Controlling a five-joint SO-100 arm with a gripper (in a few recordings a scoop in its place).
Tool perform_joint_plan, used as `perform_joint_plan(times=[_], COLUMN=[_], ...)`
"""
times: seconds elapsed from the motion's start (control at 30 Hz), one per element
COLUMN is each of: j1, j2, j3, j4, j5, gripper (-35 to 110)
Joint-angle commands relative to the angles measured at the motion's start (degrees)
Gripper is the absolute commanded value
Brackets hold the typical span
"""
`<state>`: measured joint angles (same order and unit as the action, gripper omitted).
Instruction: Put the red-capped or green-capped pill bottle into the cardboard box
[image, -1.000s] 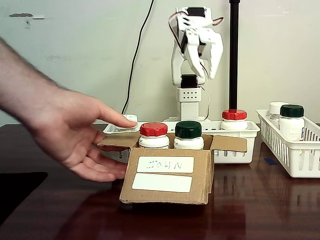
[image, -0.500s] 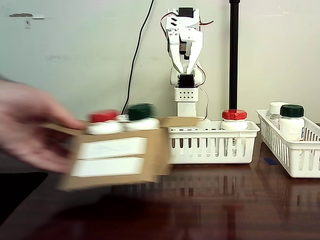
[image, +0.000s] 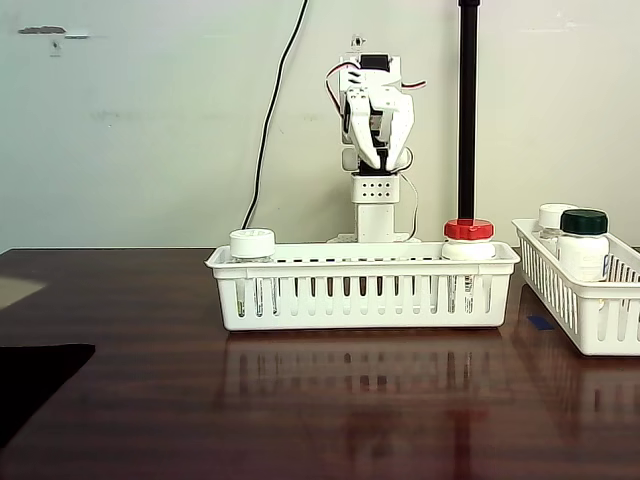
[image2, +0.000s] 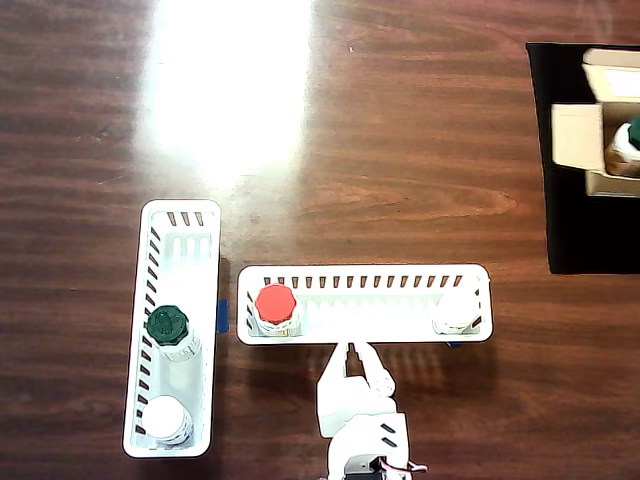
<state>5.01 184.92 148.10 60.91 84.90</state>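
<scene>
The cardboard box (image2: 578, 136) lies at the overhead view's top right edge on a black mat (image2: 572, 230), flaps open, with a green-capped bottle (image2: 630, 142) partly showing inside. A red-capped pill bottle (image: 468, 236) (image2: 274, 304) stands in the middle white basket (image: 360, 298) (image2: 370, 274). Another green-capped pill bottle (image: 583, 240) (image2: 168, 326) stands in the side basket (image: 590, 320) (image2: 170, 225). My gripper (image: 380, 163) (image2: 353, 350) hangs folded behind the middle basket, shut and holding nothing.
A white-capped bottle (image: 252, 244) (image2: 457, 313) stands at the other end of the middle basket, and one more (image: 552, 216) (image2: 168, 421) sits in the side basket. A black pole (image: 467, 110) rises behind the baskets. Dark wooden tabletop spreads in front.
A person's hand carried the cardboard box with its two bottles off to the left, out of the fixed view. My arm folded back and the gripper stayed shut.
</scene>
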Motion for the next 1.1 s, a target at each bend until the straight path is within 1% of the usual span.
perform_joint_plan(times=[0.0, 0.1, 0.23, 0.37, 0.53, 0.67, 0.77, 0.8, 0.83, 0.93, 0.97, 1.07], j1=[0.7, 0.09, -1.05, -0.79, -2.64, -3.96, -6.68, -8.26, -10.2, -14.33, -16.26, -20.39], j2=[5.19, 12.04, 11.95, 11.95, 11.95, 11.95, 11.95, 11.95, 10.11, 11.87, 11.43, 11.87], j3=[2.37, 6.77, 8.61, 13.8, 21.45, 21.53, 21.53, 21.53, 21.53, 21.53, 21.53, 21.53], j4=[-1.32, 0.0, -0.62, -6.68, -14.41, -8.35, -1.23, 3.52, 4.48, 4.57, 4.66, 4.66], j5=[-0.26, -0.26, -2.2, -1.58, -4.04, -5.1, -3.25, -2.37, -5.36, 0.35, -0.53, -8.7], gripper=[2, 2, 2, 2, 3, 4, 4, 4, 3, 4, 3, 3])
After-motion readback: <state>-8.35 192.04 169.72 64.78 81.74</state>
